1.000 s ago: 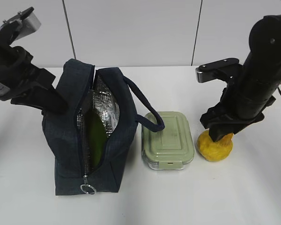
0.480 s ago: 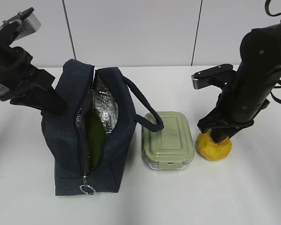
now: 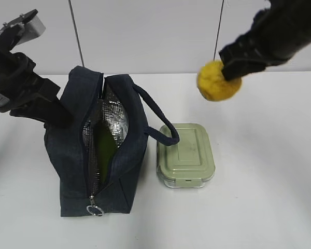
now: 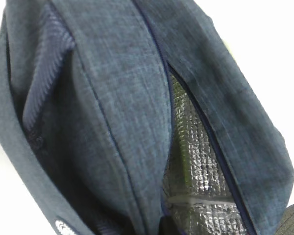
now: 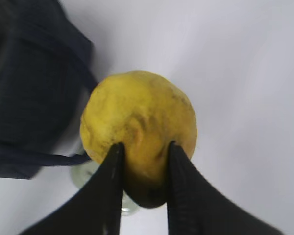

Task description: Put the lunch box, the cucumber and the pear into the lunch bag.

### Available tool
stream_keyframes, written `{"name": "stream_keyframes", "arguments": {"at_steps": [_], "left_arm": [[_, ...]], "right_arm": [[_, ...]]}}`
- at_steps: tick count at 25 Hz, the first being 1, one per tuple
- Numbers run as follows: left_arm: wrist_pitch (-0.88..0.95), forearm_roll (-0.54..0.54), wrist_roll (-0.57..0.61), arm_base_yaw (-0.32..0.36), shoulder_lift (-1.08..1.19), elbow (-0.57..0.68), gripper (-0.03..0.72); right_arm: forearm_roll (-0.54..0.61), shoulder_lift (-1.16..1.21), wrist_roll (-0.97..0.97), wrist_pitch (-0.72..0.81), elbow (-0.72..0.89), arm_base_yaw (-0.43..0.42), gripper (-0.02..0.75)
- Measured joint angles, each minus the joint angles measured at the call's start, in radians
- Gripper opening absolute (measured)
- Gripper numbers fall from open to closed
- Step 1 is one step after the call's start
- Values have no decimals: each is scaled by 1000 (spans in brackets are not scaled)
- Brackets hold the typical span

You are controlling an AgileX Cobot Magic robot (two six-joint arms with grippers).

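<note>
The dark navy lunch bag [image 3: 72, 155] stands on the left with its top zipper open and silver lining showing. The dark green cucumber [image 3: 104, 150] lies inside it. The lunch box [image 3: 185, 154] with its sage-green lid sits on the table just right of the bag, under the bag's loop handle [image 3: 160, 122]. My right gripper [image 3: 231, 68] is shut on the yellow pear [image 3: 215, 81] and holds it in the air above and behind the lunch box; the right wrist view shows both fingers clamped on the pear [image 5: 137, 112]. My left gripper [image 3: 56, 115] grips the bag's left wall; the bag [image 4: 112, 98] fills the left wrist view.
A white table [image 3: 269, 197] carries everything, with a white panelled wall [image 3: 145, 31] behind. The zipper's metal ring pull [image 3: 95, 210] hangs at the bag's near end. The bag's handle leans over the lunch box's left edge.
My right gripper has lifted the pear off the table, up and to the left, from beside the lunch box to above it. The left arm and the bag have not moved.
</note>
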Motion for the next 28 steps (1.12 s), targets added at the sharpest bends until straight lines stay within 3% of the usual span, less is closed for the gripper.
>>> {"name": "stream_keyframes", "arguments": {"at_steps": [4, 10, 21, 26, 28], "left_arm": [[-2, 1, 0, 0, 0, 0, 13], [-3, 1, 0, 0, 0, 0, 13], [-3, 1, 0, 0, 0, 0, 13], [-3, 1, 0, 0, 0, 0, 13], [-3, 1, 0, 0, 0, 0, 13]], "right_arm": [[152, -4, -98, 2, -80, 106, 164], [192, 103, -125, 0, -131, 241, 164], [224, 270, -173, -9, -159, 291, 176], [273, 281, -229, -13, -163, 291, 441], [277, 281, -231, -15, -165, 291, 494]]}}
